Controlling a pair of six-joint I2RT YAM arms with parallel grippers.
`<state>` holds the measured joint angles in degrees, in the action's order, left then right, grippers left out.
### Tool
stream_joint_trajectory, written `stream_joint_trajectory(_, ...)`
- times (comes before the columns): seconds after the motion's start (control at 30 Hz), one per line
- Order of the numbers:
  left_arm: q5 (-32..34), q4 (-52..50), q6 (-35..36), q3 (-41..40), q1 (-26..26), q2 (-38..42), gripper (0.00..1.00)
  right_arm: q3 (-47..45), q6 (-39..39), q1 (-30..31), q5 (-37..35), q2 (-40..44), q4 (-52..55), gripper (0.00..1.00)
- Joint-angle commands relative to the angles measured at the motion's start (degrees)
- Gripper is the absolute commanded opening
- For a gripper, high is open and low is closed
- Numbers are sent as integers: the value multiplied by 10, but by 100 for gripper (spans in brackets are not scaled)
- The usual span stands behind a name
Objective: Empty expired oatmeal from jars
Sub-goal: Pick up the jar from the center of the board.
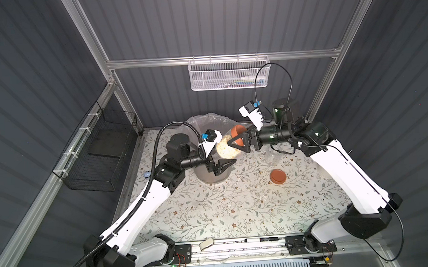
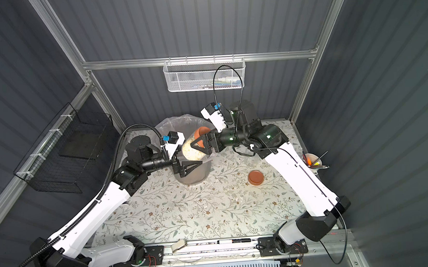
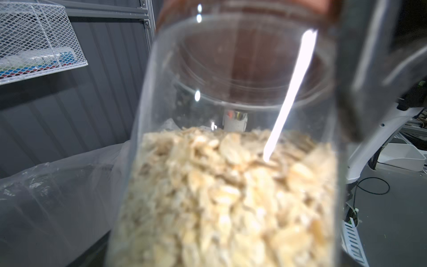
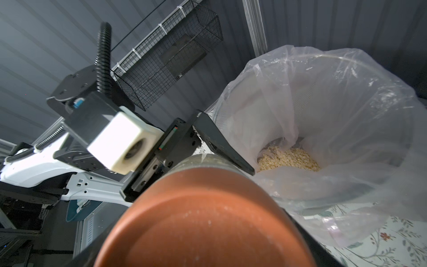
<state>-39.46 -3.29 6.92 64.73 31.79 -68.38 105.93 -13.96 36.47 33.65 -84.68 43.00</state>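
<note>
A clear jar (image 1: 227, 148) (image 2: 195, 150) hangs tilted over the grey bin (image 1: 211, 178), about half full of oatmeal (image 3: 231, 196). My left gripper (image 1: 225, 154) (image 2: 191, 159) is shut on its body, and the jar fills the left wrist view. The orange lid (image 1: 238, 132) (image 4: 203, 219) sits on the jar's mouth, with my right gripper (image 1: 238, 138) (image 2: 203, 139) closed around its rim. A second jar (image 1: 272, 157) stands empty and uncapped on the table under the right arm, its lid (image 1: 278, 176) lying flat in front of it. More oatmeal (image 4: 288, 159) lies in the bin's clear liner (image 4: 346, 104).
A white cup with pens (image 2: 312, 161) stands at the table's right edge behind the right arm. A black wire basket (image 1: 101, 155) hangs on the left wall and a white mesh basket (image 1: 230, 73) on the back rail. A marker (image 1: 260, 239) lies on the front rail.
</note>
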Motion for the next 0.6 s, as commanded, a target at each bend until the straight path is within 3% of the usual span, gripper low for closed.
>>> stream_joint_trajectory(0.0,-19,28,-14,-3,-3,-8,100,-6,-25,-1,44,11,-79,29)
stream_joint_trajectory(0.37,-19,33,-12,-2,-4,3,100,-19,-35,0,44,1,-91,29)
stream_joint_trajectory(0.5,-28,32,-13,-1,-4,-2,90,-16,-39,0,47,-1,-97,29)
stream_joint_trajectory(0.57,-31,31,-10,0,-3,-3,76,-17,-41,0,48,-2,-97,29)
